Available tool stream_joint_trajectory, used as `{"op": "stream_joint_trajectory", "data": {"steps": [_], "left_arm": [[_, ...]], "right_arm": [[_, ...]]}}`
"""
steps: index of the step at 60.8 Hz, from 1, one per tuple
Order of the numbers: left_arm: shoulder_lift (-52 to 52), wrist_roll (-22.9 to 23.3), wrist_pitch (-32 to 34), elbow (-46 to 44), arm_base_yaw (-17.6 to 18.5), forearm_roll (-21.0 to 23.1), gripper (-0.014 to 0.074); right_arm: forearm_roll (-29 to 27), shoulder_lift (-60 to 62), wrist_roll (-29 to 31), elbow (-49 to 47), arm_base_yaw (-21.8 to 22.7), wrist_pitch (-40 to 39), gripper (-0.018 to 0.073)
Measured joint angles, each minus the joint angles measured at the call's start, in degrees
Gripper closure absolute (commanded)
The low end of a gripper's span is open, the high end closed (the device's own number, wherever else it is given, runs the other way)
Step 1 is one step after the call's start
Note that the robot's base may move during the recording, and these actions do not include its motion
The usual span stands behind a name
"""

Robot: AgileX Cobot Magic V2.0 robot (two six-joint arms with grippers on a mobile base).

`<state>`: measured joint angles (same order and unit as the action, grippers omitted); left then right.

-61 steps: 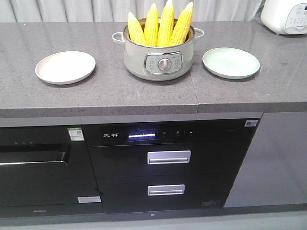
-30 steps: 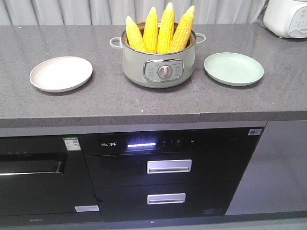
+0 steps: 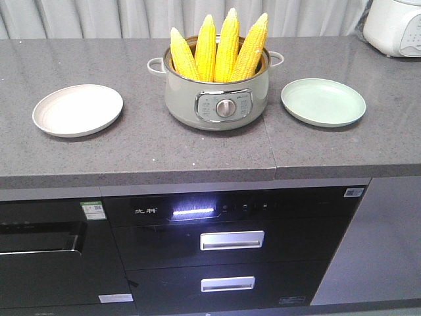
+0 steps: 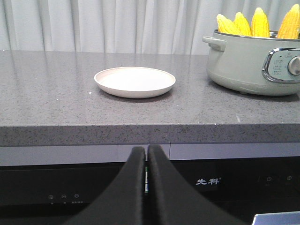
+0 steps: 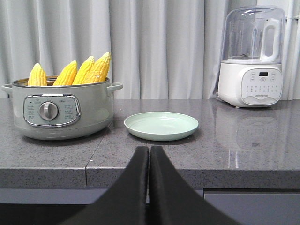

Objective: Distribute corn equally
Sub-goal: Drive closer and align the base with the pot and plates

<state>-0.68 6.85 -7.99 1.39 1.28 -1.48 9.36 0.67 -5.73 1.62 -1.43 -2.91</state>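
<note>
Four corn cobs [image 3: 217,46] stand tips-up in the pale green electric pot [image 3: 217,102] at the middle of the grey bench [image 3: 145,148], so none has been shared out. A cream plate [image 3: 77,110] lies to one side of the pot and a mint-green plate [image 3: 323,102] to the other, both bare and well apart from it. The left pincer [image 4: 146,157] hangs below the bench edge facing the cream plate, its fingers pressed together on nothing. The right pincer [image 5: 149,157] sits likewise, closed and empty, facing the green plate. By my reading the job has not begun: an even split would put two cobs on each plate, which leaves four lifts from the pot.
</note>
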Motion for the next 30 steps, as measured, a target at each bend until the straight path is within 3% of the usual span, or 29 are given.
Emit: {"op": "stream_joint_trajectory", "data": {"steps": [30], "left_arm": [[0.0,0.0,0.0,0.0,0.0,0.0,0.0603]], "right_arm": [[0.0,0.0,0.0,0.0,0.0,0.0,0.0564]]}}
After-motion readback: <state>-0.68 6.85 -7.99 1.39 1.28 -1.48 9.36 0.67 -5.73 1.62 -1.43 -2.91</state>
